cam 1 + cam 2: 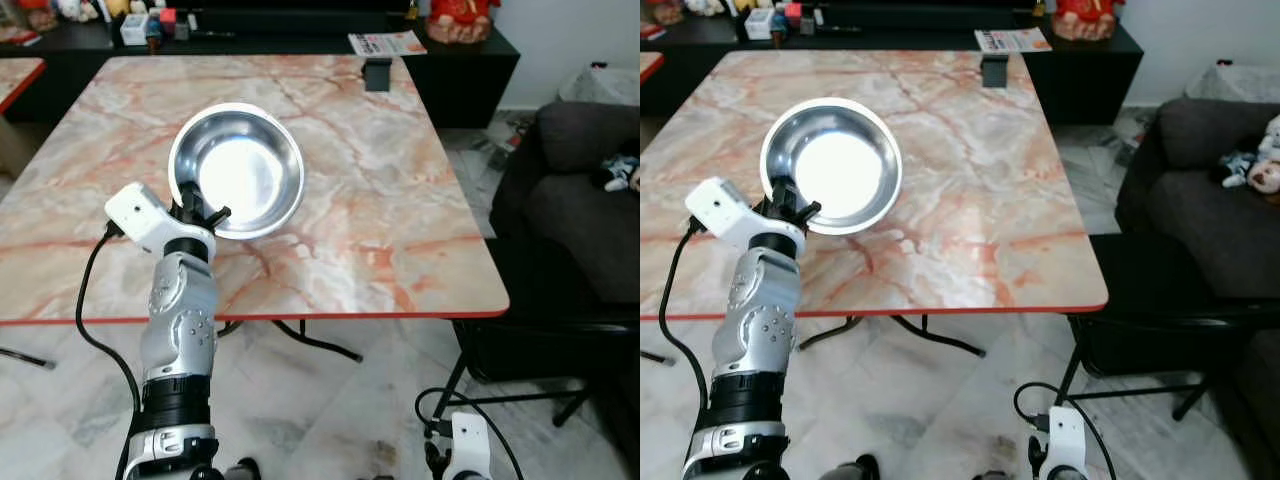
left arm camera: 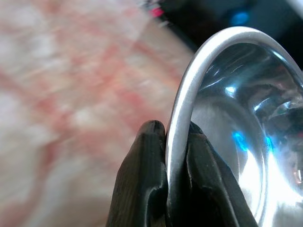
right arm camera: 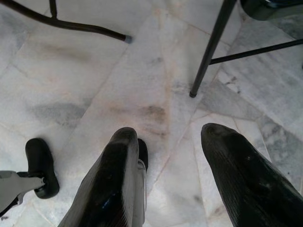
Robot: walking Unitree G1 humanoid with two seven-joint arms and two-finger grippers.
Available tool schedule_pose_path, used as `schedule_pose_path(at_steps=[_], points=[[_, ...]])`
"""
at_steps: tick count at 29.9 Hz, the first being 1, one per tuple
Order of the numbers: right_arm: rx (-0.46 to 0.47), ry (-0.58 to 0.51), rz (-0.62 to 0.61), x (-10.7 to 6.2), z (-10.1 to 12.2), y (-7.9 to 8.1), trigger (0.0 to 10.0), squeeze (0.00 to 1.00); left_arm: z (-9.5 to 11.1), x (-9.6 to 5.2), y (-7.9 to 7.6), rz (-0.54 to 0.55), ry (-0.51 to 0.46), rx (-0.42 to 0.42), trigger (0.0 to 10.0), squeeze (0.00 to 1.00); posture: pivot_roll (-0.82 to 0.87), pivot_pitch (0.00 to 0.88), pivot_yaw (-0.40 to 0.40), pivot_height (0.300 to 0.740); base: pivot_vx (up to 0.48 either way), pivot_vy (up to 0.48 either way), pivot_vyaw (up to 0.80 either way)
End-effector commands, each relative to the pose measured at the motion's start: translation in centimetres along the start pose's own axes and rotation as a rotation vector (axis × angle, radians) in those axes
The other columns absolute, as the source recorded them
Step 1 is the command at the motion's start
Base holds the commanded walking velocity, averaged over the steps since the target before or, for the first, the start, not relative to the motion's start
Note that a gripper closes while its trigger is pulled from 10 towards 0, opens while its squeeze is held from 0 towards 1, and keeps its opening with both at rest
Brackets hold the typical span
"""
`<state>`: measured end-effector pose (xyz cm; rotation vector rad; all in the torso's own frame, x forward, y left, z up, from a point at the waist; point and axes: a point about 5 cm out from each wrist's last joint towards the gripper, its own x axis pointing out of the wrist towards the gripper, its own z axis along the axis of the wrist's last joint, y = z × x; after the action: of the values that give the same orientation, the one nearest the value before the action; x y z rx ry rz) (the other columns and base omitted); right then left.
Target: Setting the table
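A shiny steel bowl (image 1: 240, 170) is over the near left part of the pink marble table (image 1: 400, 230), tilted towards me. My left gripper (image 1: 195, 212) is shut on the bowl's near rim. In the left wrist view its two black fingers (image 2: 142, 189) pinch the rim of the bowl (image 2: 236, 132), one inside and one outside. My right arm hangs low beside the table's near right corner. Its gripper (image 3: 180, 179) is open over the floor, with nothing between the fingers.
A small black block (image 1: 377, 74) and a printed paper (image 1: 386, 43) lie at the table's far edge. A dark low cabinet (image 1: 470, 70) with ornaments stands behind. A dark sofa (image 1: 585, 200) and a black chair (image 1: 540, 340) are on the right.
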<state>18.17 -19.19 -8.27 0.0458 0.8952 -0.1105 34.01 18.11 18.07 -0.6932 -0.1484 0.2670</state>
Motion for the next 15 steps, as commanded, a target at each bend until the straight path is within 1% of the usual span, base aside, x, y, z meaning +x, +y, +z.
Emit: schedule_pose_path(at_steps=[1,4,5,7,8,11,15], points=[[0.003,0.02,-0.004,-0.1,-0.5,-0.2,10.0,0.0,-1.0,-0.1,0.4,0.043,0.071,-0.033,10.0,0.0,0.06,0.166,-0.044,0.74,0.0,0.0,0.0],[0.002,0.019,-0.003,-0.1,-0.5,-0.1,10.0,0.0,-1.9,-0.1,0.8,0.057,0.131,-0.015,10.0,0.0,0.06,0.166,-0.045,0.74,0.0,0.0,0.0],[0.0,0.017,-0.001,-0.1,-0.4,-0.1,10.0,0.0,-2.4,-0.2,0.7,0.062,0.168,-0.021,10.0,0.0,0.06,0.168,-0.045,0.74,0.0,0.0,0.0],[0.0,0.017,-0.001,-0.1,-0.4,-0.1,10.0,0.0,-2.5,-0.2,0.7,0.067,0.175,-0.026,10.0,0.0,0.06,0.167,-0.045,0.74,0.0,0.0,0.0],[0.0,0.017,0.0,-0.1,-0.4,-0.1,10.0,0.0,-2.9,-0.2,0.5,0.065,0.204,-0.022,10.0,0.0,0.06,0.168,-0.046,0.74,0.0,0.0,0.0],[0.0,0.018,0.0,-0.1,-0.4,0.0,10.0,0.0,-3.4,-0.1,0.5,0.065,0.242,-0.012,10.0,0.0,0.06,0.168,-0.045,0.74,0.0,0.0,0.0],[0.004,0.019,-0.002,-0.1,-0.5,0.0,10.0,0.0,-3.3,-0.1,0.6,0.085,0.242,-0.015,10.0,0.0,0.05,0.168,-0.041,0.74,0.0,0.0,0.0]])
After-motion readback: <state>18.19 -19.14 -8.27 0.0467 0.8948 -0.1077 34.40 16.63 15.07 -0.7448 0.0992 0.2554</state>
